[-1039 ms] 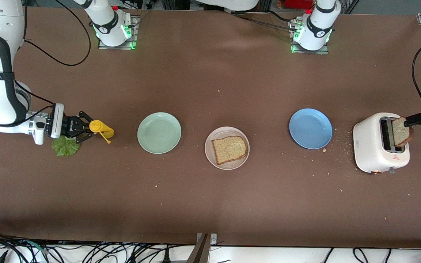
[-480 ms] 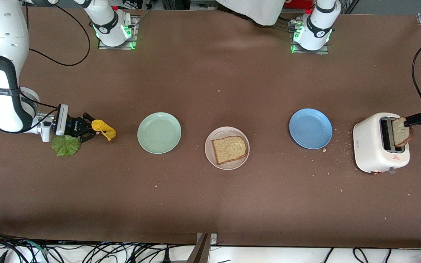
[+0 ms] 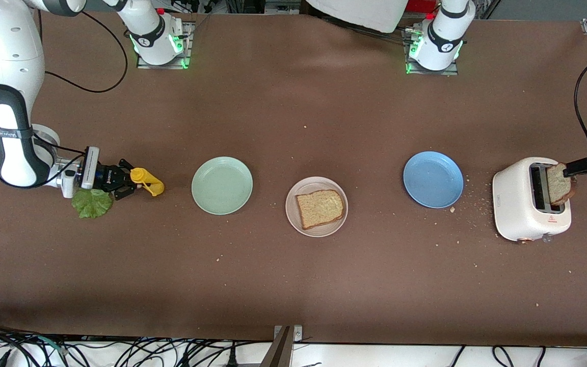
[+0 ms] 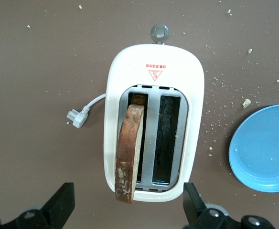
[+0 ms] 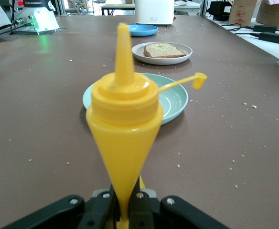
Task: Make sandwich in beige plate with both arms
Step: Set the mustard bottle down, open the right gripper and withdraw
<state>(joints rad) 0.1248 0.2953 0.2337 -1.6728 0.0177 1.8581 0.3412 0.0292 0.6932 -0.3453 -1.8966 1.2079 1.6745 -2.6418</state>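
The beige plate [image 3: 316, 226] lies mid-table with one brown bread slice [image 3: 320, 208] on it; both also show in the right wrist view, plate [image 5: 162, 59] and slice [image 5: 163, 49]. A second slice [image 3: 560, 183] sticks up from the white toaster [image 3: 530, 204]. The green lettuce leaf [image 3: 92, 203] lies on the table at the right arm's end. My right gripper [image 3: 128, 184] is shut on a yellow squeeze bottle [image 3: 145, 182], held sideways low beside the lettuce [image 5: 124, 202]. My left gripper [image 4: 127, 210] is open wide above the toaster [image 4: 154, 71] and its slice [image 4: 129, 152].
A mint-green plate [image 3: 221, 185] lies between the bottle and the beige plate. A blue plate [image 3: 433, 179] lies between the beige plate and the toaster. The toaster's plug [image 4: 77, 117] lies beside it. Crumbs are scattered around the toaster.
My right gripper has moved a little toward the mint-green plate with the yellow bottle. The left gripper and the bread slices have not moved.
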